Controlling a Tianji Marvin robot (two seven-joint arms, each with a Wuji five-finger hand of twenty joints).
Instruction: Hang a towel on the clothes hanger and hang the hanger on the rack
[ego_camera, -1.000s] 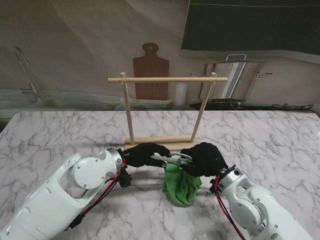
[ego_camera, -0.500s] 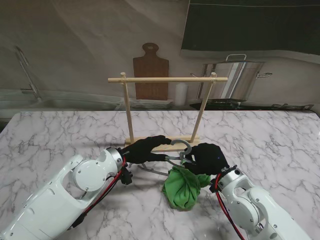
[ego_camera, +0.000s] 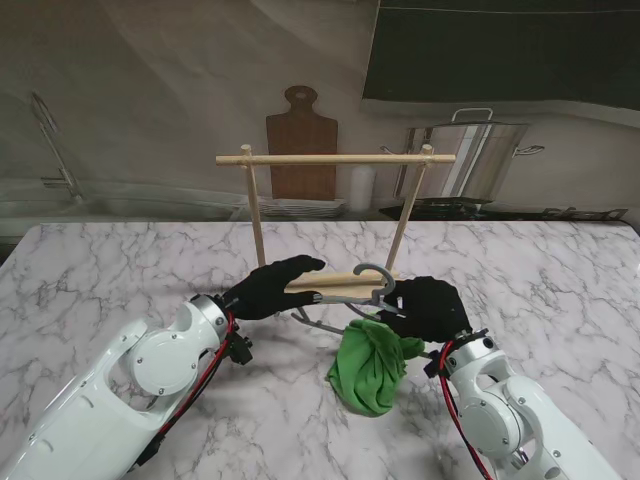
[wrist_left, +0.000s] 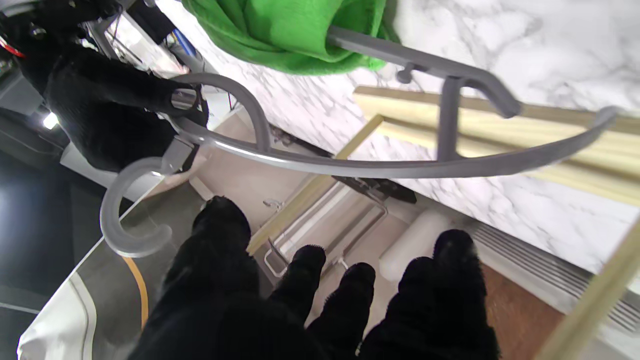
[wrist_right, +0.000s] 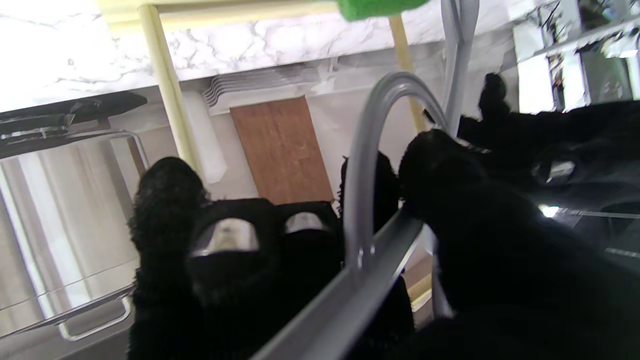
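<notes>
At the centre of the stand view, the right hand (ego_camera: 425, 308) is clamped on the grey hanger (ego_camera: 352, 295) — the green towel (ego_camera: 371, 363) draped over its bar. The left hand (ego_camera: 268, 288) hovers beside it, fingers spread, before the wooden rack (ego_camera: 335, 160).

The rack (ego_camera: 330, 160) stands on the tabletop (ego_camera: 120, 260) just beyond both hands, its top bar high, its two posts leaving an open gap between them. The hanger (ego_camera: 350, 294) with the towel (ego_camera: 368, 365) fills the room between the left hand (ego_camera: 268, 288) and right hand (ego_camera: 425, 308). Tabletop left and right of the rack lies bare.
</notes>
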